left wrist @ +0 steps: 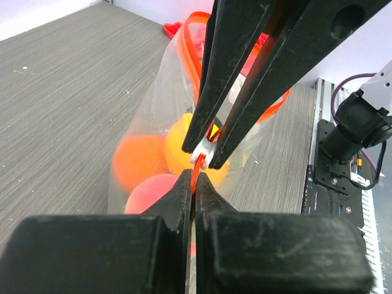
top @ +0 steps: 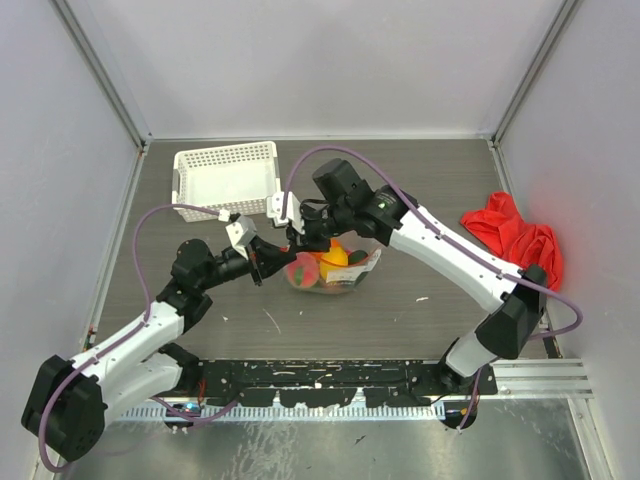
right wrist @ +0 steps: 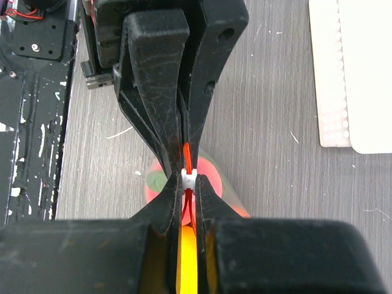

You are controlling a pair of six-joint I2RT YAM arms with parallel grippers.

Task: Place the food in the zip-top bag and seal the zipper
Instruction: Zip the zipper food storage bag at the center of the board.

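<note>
Your left end effector (left wrist: 193, 182) is clenched on the orange-red zipper (left wrist: 193, 61) of the zip-top bag (top: 345, 272), and the right end effector (right wrist: 188, 191) is clamped on the white slider (right wrist: 188, 179); their tips are almost touching. The pairing makes sense: one side anchors the strip so the thin plastic cannot bunch or trail along, while the other has the only part that should travel. The bag sits on the table (left wrist: 61, 92) in the middle, between the two arms, held up by its top edge with the food hanging low inside. You can see a yellow fruit (left wrist: 177, 144), an orange one (left wrist: 138, 162) and a pink one (left wrist: 156, 193) through the film. Beyond the slider the strip bows into a loop, so the mouth looks open along most of its length. Loading appears done; sealing looks barely begun. Expect the pouch to drag or twist if your anchoring grip slips.
</note>
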